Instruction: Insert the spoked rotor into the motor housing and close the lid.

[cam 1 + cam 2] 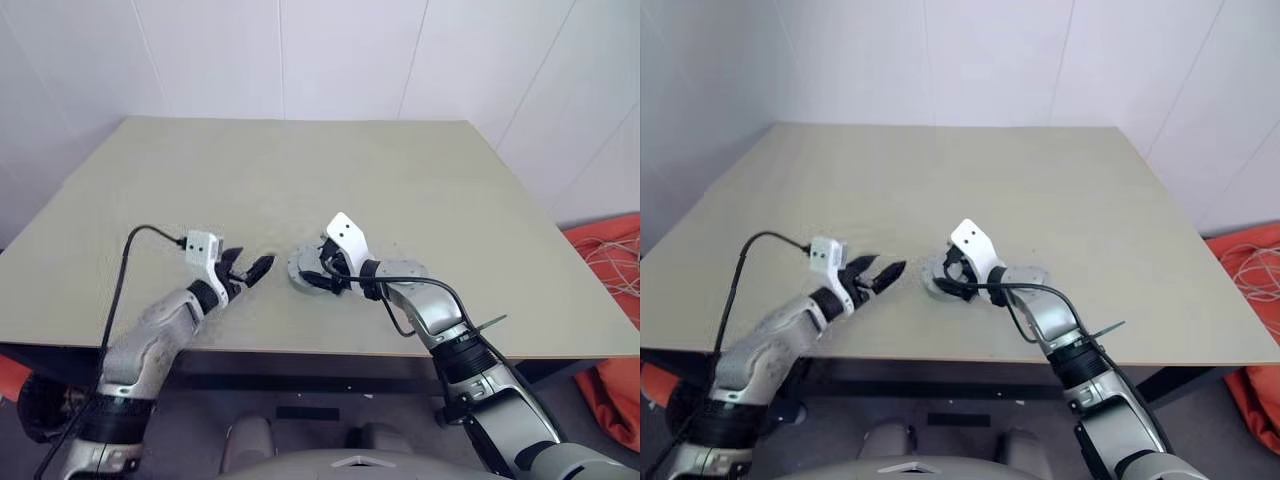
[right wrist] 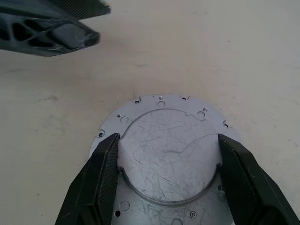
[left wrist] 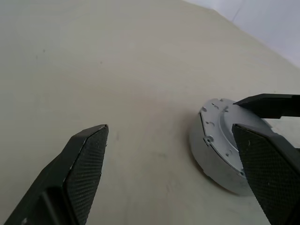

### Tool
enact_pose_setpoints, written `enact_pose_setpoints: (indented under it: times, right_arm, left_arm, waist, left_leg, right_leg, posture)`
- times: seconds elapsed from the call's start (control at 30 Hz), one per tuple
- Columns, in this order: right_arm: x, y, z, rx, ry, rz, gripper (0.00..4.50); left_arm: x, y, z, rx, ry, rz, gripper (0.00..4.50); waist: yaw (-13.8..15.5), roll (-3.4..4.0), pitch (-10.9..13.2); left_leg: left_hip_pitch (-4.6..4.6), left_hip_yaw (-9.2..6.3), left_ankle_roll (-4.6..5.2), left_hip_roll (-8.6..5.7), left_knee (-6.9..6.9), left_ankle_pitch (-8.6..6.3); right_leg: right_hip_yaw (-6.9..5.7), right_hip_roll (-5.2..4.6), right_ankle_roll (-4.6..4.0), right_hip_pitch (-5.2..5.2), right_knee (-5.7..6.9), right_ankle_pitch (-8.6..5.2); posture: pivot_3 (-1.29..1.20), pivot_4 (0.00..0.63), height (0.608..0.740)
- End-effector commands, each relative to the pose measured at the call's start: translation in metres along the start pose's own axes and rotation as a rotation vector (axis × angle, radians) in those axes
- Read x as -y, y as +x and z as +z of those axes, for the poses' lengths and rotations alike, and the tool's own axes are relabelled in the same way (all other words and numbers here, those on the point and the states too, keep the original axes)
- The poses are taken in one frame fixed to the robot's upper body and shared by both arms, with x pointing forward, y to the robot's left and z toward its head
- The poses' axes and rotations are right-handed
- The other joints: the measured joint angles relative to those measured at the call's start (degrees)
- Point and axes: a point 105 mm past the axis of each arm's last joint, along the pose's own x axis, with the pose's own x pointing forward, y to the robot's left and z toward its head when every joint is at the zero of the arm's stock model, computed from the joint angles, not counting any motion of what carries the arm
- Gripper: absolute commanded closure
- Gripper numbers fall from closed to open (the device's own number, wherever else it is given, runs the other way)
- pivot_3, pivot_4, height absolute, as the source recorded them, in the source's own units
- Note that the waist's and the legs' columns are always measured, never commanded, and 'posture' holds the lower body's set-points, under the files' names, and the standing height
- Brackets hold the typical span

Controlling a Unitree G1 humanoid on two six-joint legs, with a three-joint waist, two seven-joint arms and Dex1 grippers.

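A silver round lid [image 2: 168,161], a raised disc on a flange with small holes, lies flat near the table's front middle [image 1: 303,268]. My right gripper [image 2: 168,137] reaches over it from the right, with a finger pressed against each side of the raised disc. My left gripper [image 1: 250,268] hovers just left of the lid, open and empty, pointing at its side wall [image 3: 220,150]. The spoked rotor and the motor housing are hidden; I cannot tell whether they sit under the lid.
The beige table [image 1: 300,170] stretches far behind the lid, with its front edge close under both arms. A black cable [image 1: 125,270] loops off my left wrist. Orange material with pale cords [image 1: 612,290] lies on the floor to the right.
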Motion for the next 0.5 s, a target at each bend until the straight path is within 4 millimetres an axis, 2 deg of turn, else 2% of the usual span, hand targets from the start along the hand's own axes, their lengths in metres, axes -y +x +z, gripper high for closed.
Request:
enact_pose_setpoints:
  times: [0.03, 0.1, 0.2, 0.5]
  right_arm:
    - [0.004, -0.003, -0.006, -0.033, -0.007, -0.029, 1.39]
    - [0.004, -0.003, -0.006, -0.032, -0.005, -0.032, 1.39]
    - [0.004, -0.003, -0.005, -0.031, -0.001, -0.037, 1.39]
    - [0.004, 0.000, -0.003, -0.024, 0.004, -0.041, 1.39]
  left_arm:
    - [0.000, 0.011, 0.017, 0.058, 0.141, -0.052, 0.00]
    - [0.004, 0.017, 0.020, 0.069, 0.153, -0.098, 0.00]
    - [0.013, 0.026, 0.021, 0.068, 0.172, -0.171, 0.64]
    - [0.033, 0.044, 0.016, 0.017, 0.243, -0.358, 3.64]
  waist:
    - [-0.07, 0.00, 0.00]
    - [-0.10, 0.01, 0.00]
    - [-0.03, 0.02, 0.01]
    - [-0.07, 0.05, 0.03]
  left_leg:
    - [0.01, 0.01, 0.00, 0.00, 0.00, 0.00]
    - [0.00, 0.01, 0.00, 0.01, -0.03, 0.00]
    - [0.01, 0.02, -0.01, 0.02, -0.10, 0.00]
    - [0.04, 0.04, -0.01, 0.02, -0.09, 0.00]
  right_leg:
    - [0.00, 0.01, -0.01, -0.01, 0.01, 0.00]
    - [-0.01, 0.03, -0.02, -0.07, 0.06, 0.01]
    - [-0.03, 0.03, -0.06, -0.08, 0.08, 0.01]
    - [-0.01, 0.01, -0.06, -0.08, 0.09, 0.01]
  posture:
    - [0.00, 0.000, 0.740]
    - [0.00, 0.000, 0.740]
    - [0.00, 0.000, 0.740]
    - [0.00, 0.000, 0.740]
